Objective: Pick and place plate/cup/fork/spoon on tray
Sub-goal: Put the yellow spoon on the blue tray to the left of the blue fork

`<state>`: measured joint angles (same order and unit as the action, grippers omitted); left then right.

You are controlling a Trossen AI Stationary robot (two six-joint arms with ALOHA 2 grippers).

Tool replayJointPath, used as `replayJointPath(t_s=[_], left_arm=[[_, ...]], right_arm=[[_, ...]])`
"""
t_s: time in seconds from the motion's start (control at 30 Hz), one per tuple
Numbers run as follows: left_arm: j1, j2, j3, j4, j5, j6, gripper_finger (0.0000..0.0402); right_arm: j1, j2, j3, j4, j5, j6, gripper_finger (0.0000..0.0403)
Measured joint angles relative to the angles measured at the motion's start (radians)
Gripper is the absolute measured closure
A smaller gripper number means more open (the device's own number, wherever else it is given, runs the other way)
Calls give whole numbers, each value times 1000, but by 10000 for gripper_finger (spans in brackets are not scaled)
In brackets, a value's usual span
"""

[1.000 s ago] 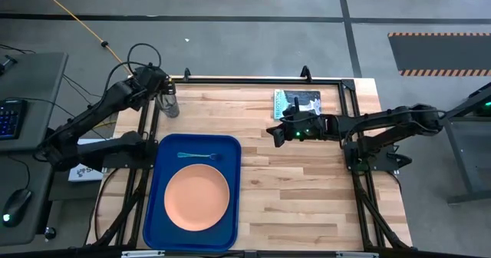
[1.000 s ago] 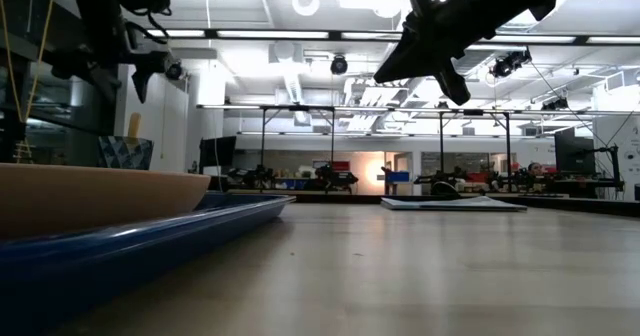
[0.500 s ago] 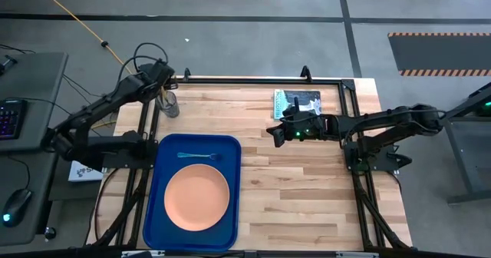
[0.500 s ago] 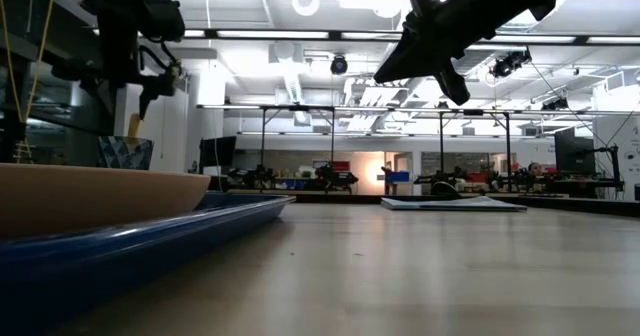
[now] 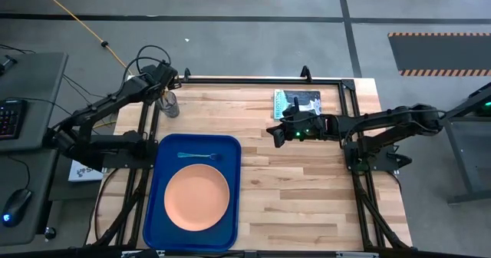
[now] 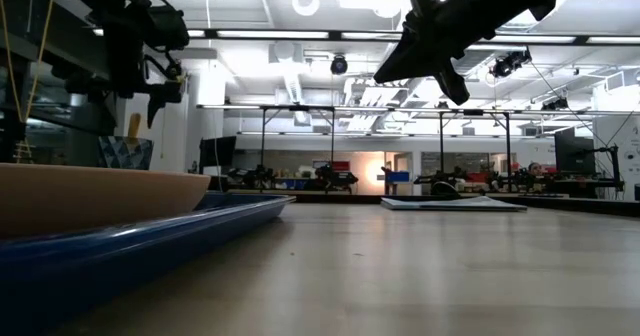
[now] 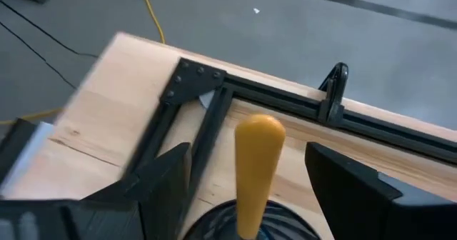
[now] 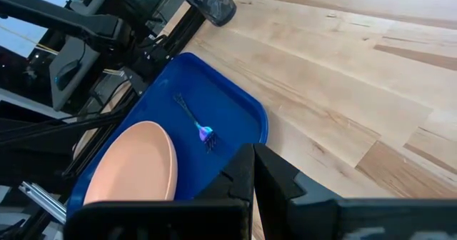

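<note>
A dark grey cup (image 5: 169, 104) stands at the table's far left corner, and the spoon's yellow handle (image 7: 257, 165) sticks up out of it. My left gripper (image 7: 250, 190) hangs open just above the cup, one finger on either side of the handle and clear of it. On the blue tray (image 5: 175, 147) the salmon plate (image 5: 197, 198) lies flat, with the teal fork (image 5: 198, 156) beyond it. My right gripper (image 5: 274, 133) is shut on nothing and hovers over the table's middle.
A teal-covered book (image 5: 297, 100) lies flat at the table's far edge, right of centre. A black metal frame (image 5: 253, 80) borders the table. Bare wood stretches between the tray and the right arm. In the low view, the tray's rim (image 6: 200, 221) and the plate (image 6: 90, 196) fill the near left.
My left gripper has sunk toward the cup, shifted a little toward the table's right and rolled slightly. It has stayed open, and its fingers now straddle the spoon's handle.
</note>
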<state>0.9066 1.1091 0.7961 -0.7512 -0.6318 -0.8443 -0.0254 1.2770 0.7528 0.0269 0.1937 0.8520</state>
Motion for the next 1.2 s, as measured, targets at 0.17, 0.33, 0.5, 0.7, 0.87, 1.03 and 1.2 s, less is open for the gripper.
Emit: replayJointPath(t_s=[0.17, 0.33, 0.5, 0.7, 0.87, 1.03, 1.2], left_arm=[[0, 0, -45, 33, 16, -35, 135], [0, 0, -47, 66, -6, -6, 139], [-1, 0, -47, 73, -7, -3, 179], [-14, 0, -47, 69, -8, 2, 264], [-35, -1, -47, 69, -12, 6, 327], [-53, -1, -47, 69, -9, 35, 334], [-59, -17, -47, 57, -8, 37, 311]], right_arm=[[0, 0, 0, 0, 1, 1, 403], [0, 0, 0, 0, 9, 0, 403], [0, 0, 0, 0, 18, 1, 403], [0, 0, 0, 0, 25, 3, 403], [0, 0, 0, 1, 25, 3, 402], [0, 0, 0, 1, 25, 3, 402], [0, 0, 0, 1, 25, 3, 402]])
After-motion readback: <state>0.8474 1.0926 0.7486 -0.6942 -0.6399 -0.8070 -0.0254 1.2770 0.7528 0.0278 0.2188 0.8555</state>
